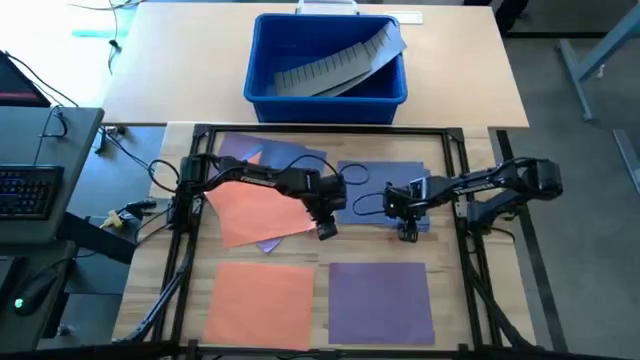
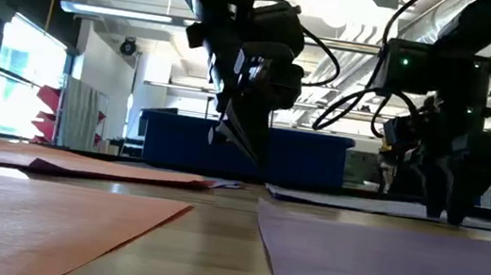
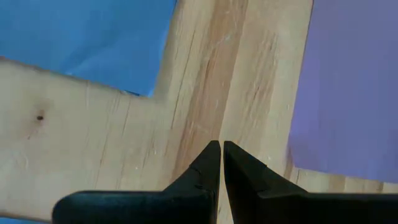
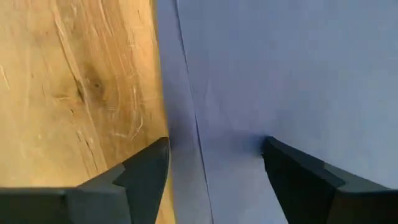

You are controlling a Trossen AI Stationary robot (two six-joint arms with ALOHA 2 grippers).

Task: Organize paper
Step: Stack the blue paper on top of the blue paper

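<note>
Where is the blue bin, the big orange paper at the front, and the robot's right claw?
blue bin [image 1: 262,90], high view, on its left wall.
orange paper [image 1: 260,300], high view, on the middle of the sheet.
right gripper [image 4: 214,165], right wrist view, midway between its open fingertips, over the blue paper's edge.

We see a blue plastic bin [image 1: 326,85] well beyond the jaws | a grey ridged strip [image 1: 340,62] lies tilted inside it | bare wooden table [image 3: 93,137] under the left jaws
</note>
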